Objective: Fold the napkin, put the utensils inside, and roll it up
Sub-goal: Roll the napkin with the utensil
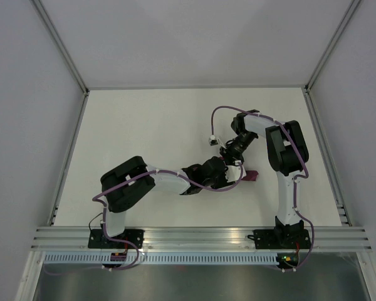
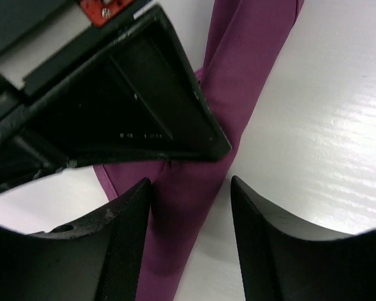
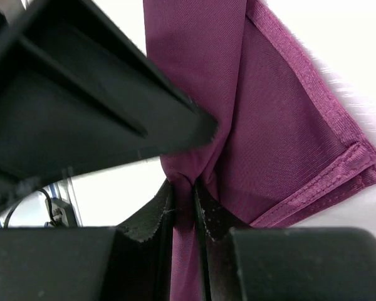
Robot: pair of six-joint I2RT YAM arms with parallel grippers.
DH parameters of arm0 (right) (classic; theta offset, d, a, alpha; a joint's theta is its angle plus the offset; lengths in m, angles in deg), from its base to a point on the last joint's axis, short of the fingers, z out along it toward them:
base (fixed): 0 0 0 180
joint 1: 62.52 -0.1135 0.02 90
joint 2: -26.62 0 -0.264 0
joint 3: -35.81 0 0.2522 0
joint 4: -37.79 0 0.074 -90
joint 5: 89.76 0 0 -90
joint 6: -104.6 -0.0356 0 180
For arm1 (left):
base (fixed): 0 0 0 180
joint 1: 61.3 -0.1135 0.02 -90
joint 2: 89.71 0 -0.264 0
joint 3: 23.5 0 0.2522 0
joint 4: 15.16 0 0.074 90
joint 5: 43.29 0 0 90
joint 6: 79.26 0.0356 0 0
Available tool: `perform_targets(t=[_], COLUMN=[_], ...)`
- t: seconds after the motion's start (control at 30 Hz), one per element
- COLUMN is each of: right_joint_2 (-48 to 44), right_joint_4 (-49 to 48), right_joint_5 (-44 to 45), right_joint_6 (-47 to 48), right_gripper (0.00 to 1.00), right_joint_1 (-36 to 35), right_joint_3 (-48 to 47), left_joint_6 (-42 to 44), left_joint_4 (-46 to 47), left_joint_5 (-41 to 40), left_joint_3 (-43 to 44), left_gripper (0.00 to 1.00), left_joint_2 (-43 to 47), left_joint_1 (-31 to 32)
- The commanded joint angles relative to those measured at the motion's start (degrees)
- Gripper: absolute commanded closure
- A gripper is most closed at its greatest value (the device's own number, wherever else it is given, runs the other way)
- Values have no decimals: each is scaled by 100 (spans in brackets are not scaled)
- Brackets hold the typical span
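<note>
Pinching a bunched fold of the napkin [image 3: 282,138], the right tool [image 3: 185,210] is clamped on the cloth, which runs out ahead of its tips across the surface [image 2: 326,125]. The left tool [image 2: 191,219] stands open astride the same narrow strip. The folding step seems in hand. Next, the left tool would need to close squarely on the strip without dragging it.

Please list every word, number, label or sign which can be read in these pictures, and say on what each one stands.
No text can be read with certainty.
Tiny pale marks on the black angular plastic part, left wrist view: too small to read.
The small red patch at the top edge of that view: blurred, unreadable.
The deep purple-maroon cloth napkin: plain, no text.
</note>
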Motion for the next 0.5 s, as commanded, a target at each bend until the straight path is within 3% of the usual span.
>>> perform_targets(t=[0.0,0.17,0.3,0.47], right_joint_2=[410,419,410,340], right_joint_4=[-707,-698,-654,-610], right_joint_5=[603,603,585,559], right_joint_6=[267,267,294,303], right_gripper=[87,87,87,85], right_joint_1=[-39,-30,5,49], right_joint_3=[67,58,32,6], left_joint_6=[501,510,475,405], left_joint_4=[233,146,-47,-399], left_joint_5=[-35,35,123,342], left_joint_3=[284,275,319,451], left_gripper=[42,51,76,91], left_joint_2=[-243,-533,-770,-903], left_joint_1=[73,135,179,179])
